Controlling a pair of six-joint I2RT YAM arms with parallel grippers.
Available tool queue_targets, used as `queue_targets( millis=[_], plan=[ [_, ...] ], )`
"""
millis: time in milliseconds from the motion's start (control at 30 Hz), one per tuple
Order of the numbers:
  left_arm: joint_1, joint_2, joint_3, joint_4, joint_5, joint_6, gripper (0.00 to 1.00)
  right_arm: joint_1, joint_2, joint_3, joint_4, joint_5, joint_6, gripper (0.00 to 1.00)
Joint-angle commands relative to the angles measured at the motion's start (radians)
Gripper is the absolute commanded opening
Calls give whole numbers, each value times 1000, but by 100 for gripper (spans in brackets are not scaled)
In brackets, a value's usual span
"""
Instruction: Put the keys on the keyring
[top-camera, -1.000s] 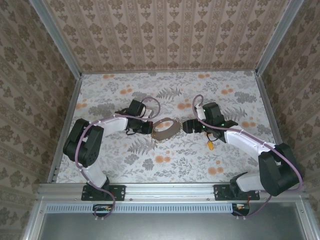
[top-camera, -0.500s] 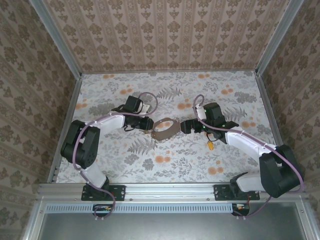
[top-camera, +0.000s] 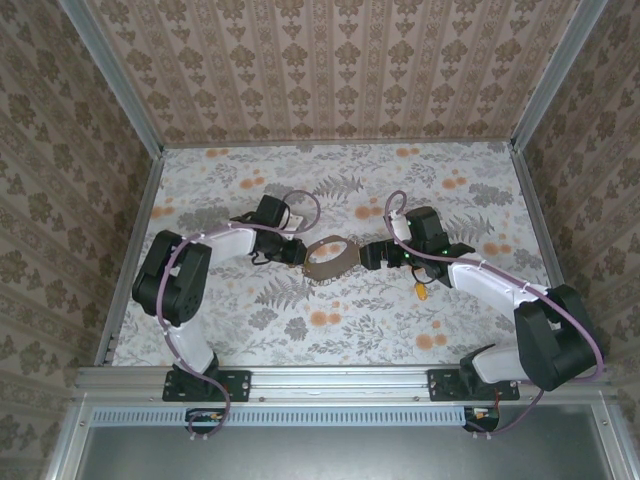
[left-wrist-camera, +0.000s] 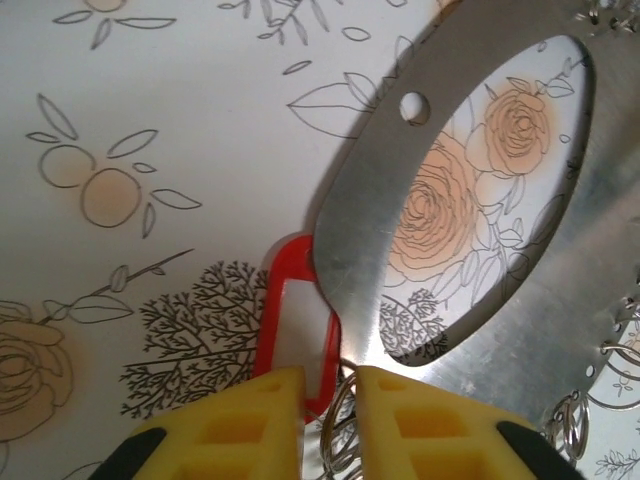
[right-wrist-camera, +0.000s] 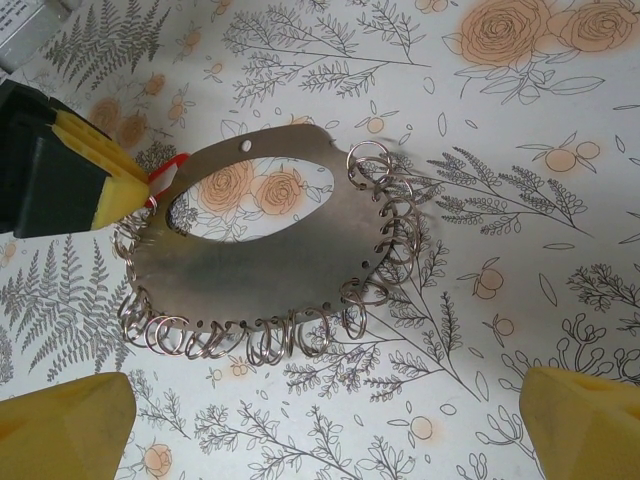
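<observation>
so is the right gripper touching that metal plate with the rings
Apart. Right wrist view: the right gripper is wide open, bare tablecloth between it and the ringed metal plate.

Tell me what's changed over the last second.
The left arm swung out and back, leaving the left hand slightly shifted at one end of the keyring. The keyring looks to lie flatter. The right hand stayed open at its other end; the key hasn't moved.
</observation>
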Motion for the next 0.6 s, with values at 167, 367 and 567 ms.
queue_targets(
  millis=[167, 367, 567],
  plan=[
    [-20, -3, 9, -19, 15, 22, 14, -5, 9, -1, 28, -5, 2, 100],
    [-24, -25, -9, -19, 10, 18, 9, -6, 1, -3, 25, 6, -2, 100],
    [-23, -41, -7, -22, 4, 20, 0, -5, -7, 1, 23, 6, -2, 100]
  ],
)
